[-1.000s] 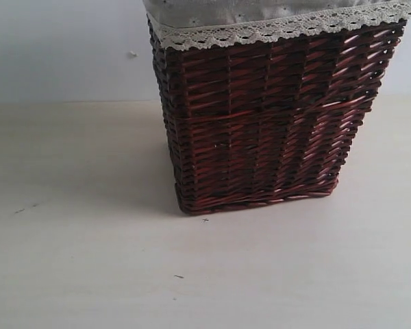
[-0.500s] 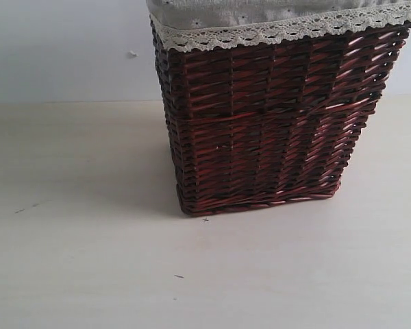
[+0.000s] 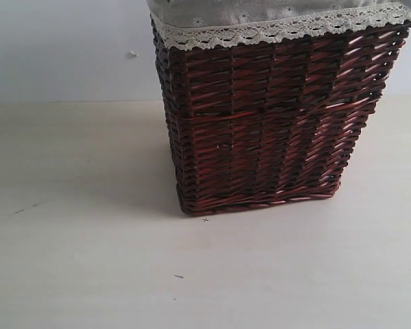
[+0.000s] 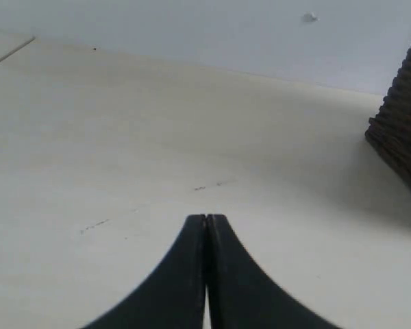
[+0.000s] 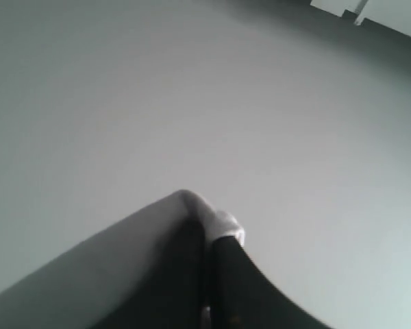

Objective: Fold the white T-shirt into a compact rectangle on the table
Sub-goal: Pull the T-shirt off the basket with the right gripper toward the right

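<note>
- pinching white cloth at its tips, the right gripper (image 5: 218, 236) is closed on what seems the white t-shirt (image 5: 116, 260), draped back beside its jaws.
- left gripper (image 4: 206, 225) closed, empty, over the table (image 4: 123, 137).
- likely soft, light, limp: take it by hem or shoulder.
- most of the shirt is cut off; red band and collar unseen.

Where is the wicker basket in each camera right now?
Exterior view: the wicker basket stands on the table, upper middle to right.
Left wrist view: only its corner shows, at the frame edge.
Right wrist view: not in it.
Shared landmark: the small wall mark, in exterior and left wrist views.
</note>
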{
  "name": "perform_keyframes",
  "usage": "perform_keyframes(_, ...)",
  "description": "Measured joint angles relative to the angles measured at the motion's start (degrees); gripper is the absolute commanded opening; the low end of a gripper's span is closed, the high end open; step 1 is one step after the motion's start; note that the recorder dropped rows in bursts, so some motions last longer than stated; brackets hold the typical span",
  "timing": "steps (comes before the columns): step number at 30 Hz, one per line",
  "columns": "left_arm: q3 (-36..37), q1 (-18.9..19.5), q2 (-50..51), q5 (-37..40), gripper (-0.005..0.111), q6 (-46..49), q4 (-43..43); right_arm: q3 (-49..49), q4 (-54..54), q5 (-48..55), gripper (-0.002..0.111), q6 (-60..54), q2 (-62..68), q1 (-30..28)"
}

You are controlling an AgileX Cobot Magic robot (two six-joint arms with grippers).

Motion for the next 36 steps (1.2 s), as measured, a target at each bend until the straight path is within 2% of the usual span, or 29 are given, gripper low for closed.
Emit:
perform_keyframes(12,0.0,0.0,0.0,0.0,0.0,0.0,0.0,1.8,0.3,-2.2,0.0,1.4,-0.1,0.0)
perform_keyframes(17,0.0,0.0,0.0,0.0,0.0,0.0,0.0,9.8,0.3,-2.2,0.0,5.3,-0.1,0.0)
perform_keyframes(20,0.0,0.0,0.0,0.0,0.0,0.0,0.0,18.3,0.2,-0.6,0.0,9.9,-0.1,0.0)
perform_keyframes(24,0.0,0.0,0.0,0.0,0.0,0.0,0.0,30.4,-10.0,8.3,0.0,20.5,0.0,0.0)
perform_keyframes(27,0.0,0.0,0.0,0.0,0.0,0.0,0.0,38.0,-19.4,22.9,0.0,28.5,0.8,0.0)
perform_keyframes(31,0.0,0.0,0.0,0.0,0.0,0.0,0.0,46.7,-23.5,39.0,0.0,31.2,2.6,0.0)
perform_keyframes(33,0.0,0.0,0.0,0.0,0.0,0.0,0.0,49.8,-24.2,41.2,0.0,30.1,3.7,0.0)
perform_keyframes(36,0.0,0.0,0.0,0.0,0.0,0.0,0.0,53.3,-24.5,38.9,0.0,26.8,6.0,0.0)
